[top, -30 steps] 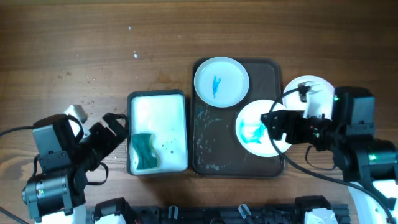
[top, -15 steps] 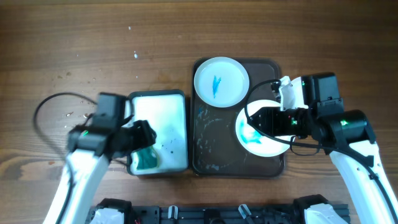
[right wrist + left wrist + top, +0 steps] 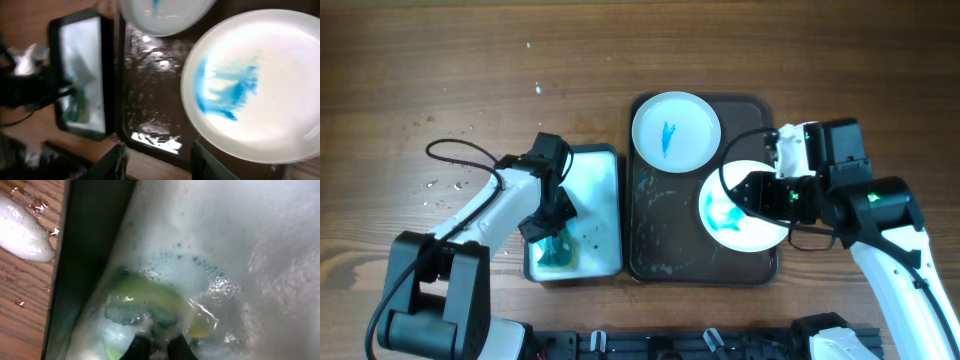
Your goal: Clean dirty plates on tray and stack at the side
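The dark tray (image 3: 660, 230) holds two white plates. The far plate (image 3: 676, 127) has a small blue streak. The near plate (image 3: 745, 225) (image 3: 260, 85) carries a wide blue smear. My right gripper (image 3: 738, 192) (image 3: 162, 165) hovers over that plate's left edge, open; the tray's wet rim and the wood show between its fingers. My left gripper (image 3: 552, 228) (image 3: 155, 350) is down in the white soapy tray (image 3: 595, 190), shut on a green-teal sponge (image 3: 556, 250) (image 3: 145, 305). The right arm hides whatever lies right of the dark tray.
The white tray with a dark rim (image 3: 85, 255) stands directly left of the dark tray and is full of foam. A blob of foam (image 3: 25, 235) and water drops lie on the wood left of it. A black cable (image 3: 455, 150) loops beside my left arm.
My left arm swung in from the near left over the white tray, dropped onto the sponge and shut on it. The right arm moved left over the smeared plate and its jaws narrowed.
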Controlling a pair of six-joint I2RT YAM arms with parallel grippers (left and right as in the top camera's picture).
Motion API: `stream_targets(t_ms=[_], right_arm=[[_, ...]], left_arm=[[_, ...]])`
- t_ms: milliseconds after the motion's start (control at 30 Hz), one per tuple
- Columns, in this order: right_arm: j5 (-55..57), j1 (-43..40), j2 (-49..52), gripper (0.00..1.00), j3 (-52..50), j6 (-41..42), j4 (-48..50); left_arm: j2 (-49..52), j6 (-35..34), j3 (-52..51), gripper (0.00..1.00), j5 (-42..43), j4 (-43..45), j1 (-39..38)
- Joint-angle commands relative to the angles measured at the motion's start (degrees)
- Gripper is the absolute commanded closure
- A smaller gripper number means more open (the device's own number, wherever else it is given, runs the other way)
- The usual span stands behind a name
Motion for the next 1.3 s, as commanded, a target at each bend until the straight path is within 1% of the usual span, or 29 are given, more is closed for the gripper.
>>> stream_targets(t_ms=[0,33,100,167,200,267,300,333,367,400,467,533,567,600,667,733,767,800,833,867,900,933,967,1067,1133,1167,1267], right_arm=[[12.5,0.2,0.2,0.53,-0.5,11.0,-1.2],[16.3,0.2,0.4,0.48,-0.5,12.9,-1.2],[19.6,0.2,1.2,0.43,-0.5,14.0,-1.1],[20.2,-0.2,3.7,0.38,-0.5,13.8,-1.3],[20.2,-0.2,4.9,0.37,-0.5,13.8,-1.5],[21.9,-0.4,9.5,0.32,-1.4,14.1,-1.4],[25.1,-1.1,12.0,0.3,-1.7,15.8,-1.5],[30.4,-2.9,15.4,0.26,-1.9,18.6,-1.4],[31.7,-4.6,17.4,0.26,-1.9,18.8,-0.8],[31.1,-6.4,19.3,0.26,-1.9,17.6,0.2],[25.6,-10.0,23.4,0.26,-1.9,10.4,2.9],[22.5,-12.3,27.8,0.26,-1.9,6.7,3.6],[21.9,-12.8,29.1,0.32,-1.9,6.6,3.5],[20.9,-13.1,30.2,0.42,-1.9,5.9,3.5],[17.9,-13.0,31.1,0.56,-1.9,2.9,3.8],[15.3,-12.5,31.0,0.76,-2.0,1.2,3.3],[13.7,-11.5,30.9,0.84,-2.1,0.0,2.5],[13.3,-10.6,30.9,0.87,-2.2,-0.2,2.1],[12.7,-9.4,30.9,0.92,-2.6,-0.5,1.8],[11.8,-7.4,30.9,0.95,-3.2,-1.1,2.0],[11.6,-5.1,30.9,0.95,-4.0,-1.0,2.2],[11.5,-0.7,30.9,0.95,-5.3,0.0,3.8],[11.5,1.9,30.9,0.96,-5.9,0.8,5.2],[12.2,7.0,30.9,0.96,-7.1,5.5,9.0],[12.7,8.3,30.9,0.96,-7.3,8.3,11.8],[11.9,8.3,30.9,0.96,-7.2,8.3,12.7],[12.5,6.1,28.4,0.96,-6.0,4.8,12.3]], left_arm=[[-3.3,3.9,2.4,0.96,6.6,-1.0,-0.3],[-5.8,5.0,3.4,0.96,7.9,-1.6,-0.3],[-11.0,7.2,5.6,0.96,9.2,-3.1,-0.3],[-15.3,9.3,7.7,0.96,9.2,-4.9,-0.3],[-17.0,9.8,8.4,0.96,9.2,-5.7,-0.3],[-21.3,11.2,9.1,0.96,9.6,-7.3,-0.3],[-22.6,11.3,9.1,0.96,9.6,-7.9,-0.3],[-24.4,12.3,9.1,0.96,9.6,-9.0,-0.3],[-25.1,12.5,9.1,0.96,9.5,-9.5,-0.3],[-25.6,12.8,9.1,0.96,9.5,-10.0,-0.3],[-26.0,13.6,9.1,0.96,9.6,-10.7,-0.3],[-26.0,13.6,9.0,0.96,10.1,-10.6,-0.3],[-26.0,13.6,9.0,0.96,10.5,-10.6,-0.3],[-26.0,13.6,9.0,0.96,10.7,-10.6,-0.3],[-26.0,13.8,9.0,0.96,10.9,-10.6,-0.3],[-26.0,13.8,9.0,0.96,11.0,-10.4,-0.3],[-26.0,13.8,9.0,0.96,12.0,-9.7,-0.3],[-26.0,13.8,9.0,0.96,12.8,-9.2,-0.3],[-26.0,13.8,9.0,0.96,14.4,-8.4,-0.3],[-26.0,13.8,9.0,0.96,16.0,-7.1,-0.3],[-26.0,13.8,9.0,0.96,17.0,-6.3,-0.4],[-26.0,13.8,8.9,0.96,17.0,-5.3,-1.5],[-25.9,13.7,8.9,0.96,17.1,-4.6,-2.7],[-24.3,13.5,8.9,0.96,17.0,-1.8,-7.3],[-21.7,11.7,8.9,0.96,17.0,1.4,-11.2],[-19.9,10.9,8.9,0.96,17.0,2.8,-13.0],[-15.6,10.4,8.9,0.96,17.1,3.8,-16.1]])
